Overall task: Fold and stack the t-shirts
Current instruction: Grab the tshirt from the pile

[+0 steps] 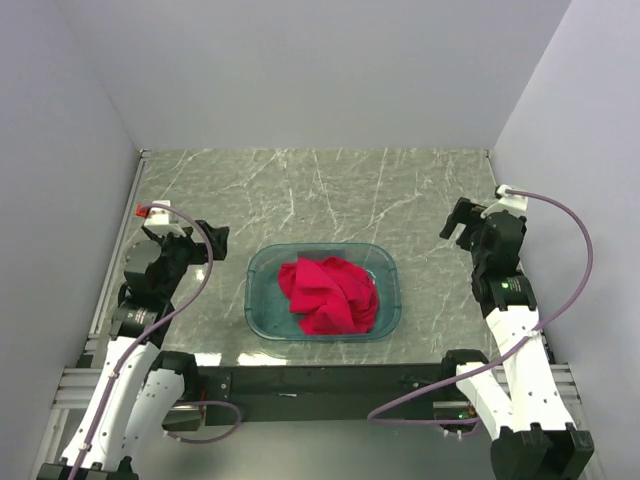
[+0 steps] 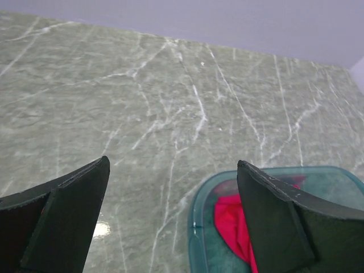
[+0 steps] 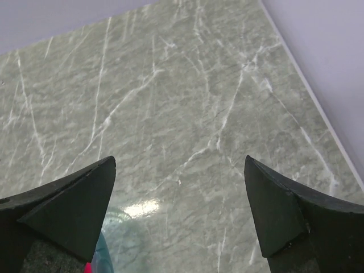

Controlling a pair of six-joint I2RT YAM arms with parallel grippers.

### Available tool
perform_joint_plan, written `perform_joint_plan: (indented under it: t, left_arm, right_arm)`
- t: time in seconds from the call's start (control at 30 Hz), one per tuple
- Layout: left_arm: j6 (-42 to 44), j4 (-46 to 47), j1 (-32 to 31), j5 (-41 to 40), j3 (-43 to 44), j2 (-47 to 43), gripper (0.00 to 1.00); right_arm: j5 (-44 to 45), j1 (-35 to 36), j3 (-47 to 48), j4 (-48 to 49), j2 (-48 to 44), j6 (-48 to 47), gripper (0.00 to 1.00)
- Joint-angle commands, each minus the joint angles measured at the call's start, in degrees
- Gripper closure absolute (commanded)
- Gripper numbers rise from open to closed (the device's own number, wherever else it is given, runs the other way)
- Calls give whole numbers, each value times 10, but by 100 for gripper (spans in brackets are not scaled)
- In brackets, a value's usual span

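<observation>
The red t-shirt point(image 1: 328, 295) lies in a crumpled ball inside the see-through teal tub point(image 1: 262, 300). Nothing is folded yet. The tub sits on the green marble table point(image 1: 320, 190), in the middle and close to the near edge.

The left gripper point(image 1: 203, 240) hangs just left of the tub. Its two fingers are spread wide, with nothing between them. The right gripper point(image 1: 462, 222) hangs on the other side, a bit farther from the tub. It is also wide and empty. Neither one touches the shirt.

The first job looks to be getting the shirt out of the tub. To do it well, one gripper should come over the tub and go down onto the top of the red heap. It should pinch only cloth, not the plastic wall. Then it should lift straight up until the whole shirt is above the rim, so the tub does not tip or slide. The bare table behind the tub looks like a good spot to spread the shirt flat.
</observation>
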Motion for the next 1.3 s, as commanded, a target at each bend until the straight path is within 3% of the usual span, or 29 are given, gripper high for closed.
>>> perform_joint_plan:
  t: [0.0,0.1,0.27,0.4,0.43,0.53,0.67,0.73,0.83,0.87,1.03,1.2,1.27]
  left_arm:
    - [17,30,-9,47,11,7,1]
    - [8,35,-14,92,15,22,1]
    - [-15,15,-56,156,43,91,2]
    - [-29,-34,-182,72,94,186,5]
    - [-37,-45,-236,51,108,231,5]
    - [-73,-67,-312,-20,166,332,7]
    - [-105,-110,-386,-80,281,470,6]
    - [-121,-166,-421,-118,322,540,1]
    - [-164,-253,-461,-181,388,594,1]
    - [-183,-272,-466,-219,407,601,1]
    - [-371,-364,-470,-262,415,598,1]
    - [-506,-344,-470,-207,380,591,1]
    - [-523,-341,-470,-185,374,615,2]
  right_arm:
    - [22,-10,18,30,-12,8,0]
    - [-60,-10,20,28,-21,-46,0]
    - [-446,-12,-25,2,-47,-267,0]
    - [-634,-124,-97,51,-81,-196,0]
    - [-647,-168,-98,52,-87,-196,0]
    - [-636,-180,-70,-7,-70,-227,0]
    - [-626,-186,-64,-18,-53,-233,0]
    - [-616,-186,-67,-17,-56,-233,1]
    - [-610,-186,-71,-19,-64,-234,1]
    - [-610,-186,-72,-14,-68,-234,1]
    - [-613,-187,-73,-13,-64,-230,1]
    - [-610,-187,-74,-13,-59,-228,1]
    - [-609,-187,-74,-12,-60,-227,1]
